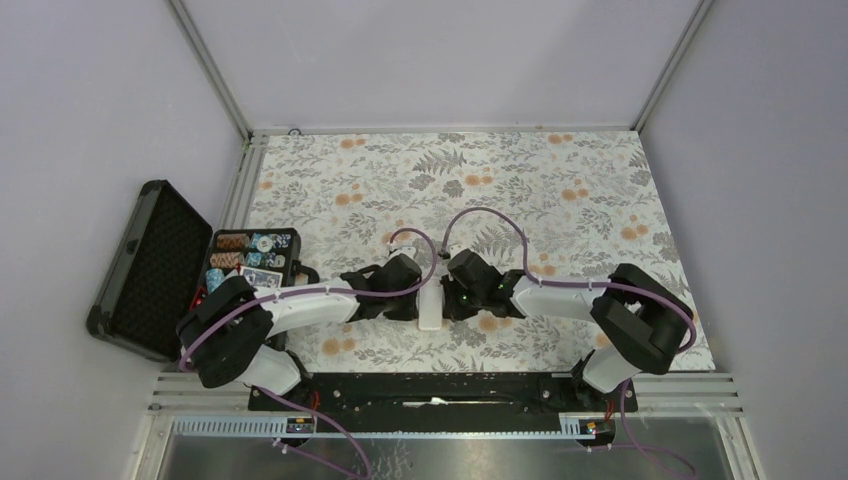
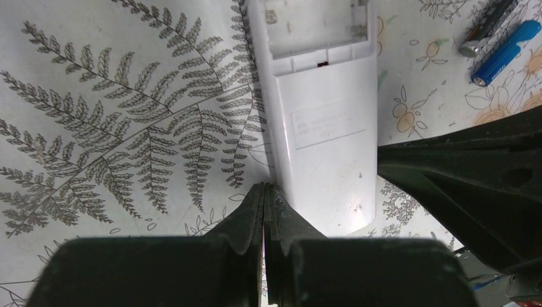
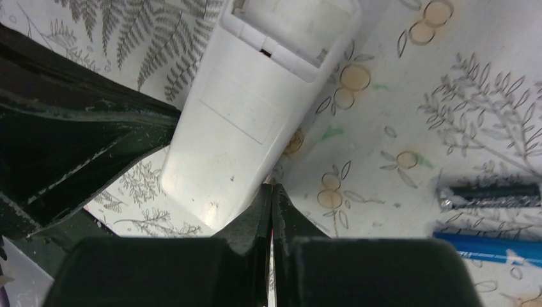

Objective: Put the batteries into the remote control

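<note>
The white remote control (image 1: 430, 306) lies back up on the floral cloth between both grippers. Its battery bay (image 2: 316, 32) is open at the far end. My left gripper (image 2: 264, 187) is shut, tips against the remote control's (image 2: 326, 128) left edge. My right gripper (image 3: 273, 185) is shut too, tips touching the right edge of the remote control (image 3: 236, 128). Neither holds anything. Two batteries lie side by side on the cloth right of the remote control: a dark one (image 3: 489, 194) and a blue one (image 3: 489, 249). They also show in the left wrist view, the dark one (image 2: 489, 25) and the blue one (image 2: 505, 54).
An open black case (image 1: 150, 270) sits at the table's left edge, its tray (image 1: 250, 255) filled with poker chips and cards. Grey walls enclose the table on three sides. The arms' base rail (image 1: 430, 390) runs along the near edge.
</note>
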Motion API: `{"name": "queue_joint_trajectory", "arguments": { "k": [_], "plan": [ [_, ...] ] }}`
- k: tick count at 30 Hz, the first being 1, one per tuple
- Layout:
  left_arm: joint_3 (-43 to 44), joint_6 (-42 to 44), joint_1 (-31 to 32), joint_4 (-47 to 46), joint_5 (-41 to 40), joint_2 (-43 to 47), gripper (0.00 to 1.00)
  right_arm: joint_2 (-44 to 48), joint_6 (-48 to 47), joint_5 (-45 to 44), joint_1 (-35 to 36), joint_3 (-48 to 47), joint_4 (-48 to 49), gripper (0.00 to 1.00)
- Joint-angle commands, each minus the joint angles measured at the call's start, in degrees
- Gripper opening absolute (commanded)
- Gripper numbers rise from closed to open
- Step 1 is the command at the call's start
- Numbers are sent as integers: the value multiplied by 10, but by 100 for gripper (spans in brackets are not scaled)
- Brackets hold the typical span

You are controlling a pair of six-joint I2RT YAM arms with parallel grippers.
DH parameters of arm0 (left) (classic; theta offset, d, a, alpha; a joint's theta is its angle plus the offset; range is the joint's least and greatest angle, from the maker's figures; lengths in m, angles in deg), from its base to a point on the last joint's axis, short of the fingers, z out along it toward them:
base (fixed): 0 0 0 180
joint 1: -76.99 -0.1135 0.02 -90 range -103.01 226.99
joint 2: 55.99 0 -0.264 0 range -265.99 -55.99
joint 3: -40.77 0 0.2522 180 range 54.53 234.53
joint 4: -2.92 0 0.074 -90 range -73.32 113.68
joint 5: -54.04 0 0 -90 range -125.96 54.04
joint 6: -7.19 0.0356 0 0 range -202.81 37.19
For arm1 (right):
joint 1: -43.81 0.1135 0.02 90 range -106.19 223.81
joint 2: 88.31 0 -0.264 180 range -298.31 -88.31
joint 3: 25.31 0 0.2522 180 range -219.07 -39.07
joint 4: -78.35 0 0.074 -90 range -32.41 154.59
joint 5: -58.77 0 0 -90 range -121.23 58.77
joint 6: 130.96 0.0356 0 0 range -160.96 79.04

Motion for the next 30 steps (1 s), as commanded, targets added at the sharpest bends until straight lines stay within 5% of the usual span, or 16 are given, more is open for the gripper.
{"name": "queue_joint_trajectory", "arguments": {
  "k": [1, 21, 30],
  "plan": [
    [8, -5, 33, -11, 44, -2, 0, 17, 36, 20, 35, 24, 9, 0],
    [3, -14, 54, 12, 36, 28, 0, 45, 45, -42, 39, 19, -64, 0],
    [12, 8, 54, 64, -21, 60, 0, 90, 15, -132, 40, -8, -154, 16]
  ]
}}
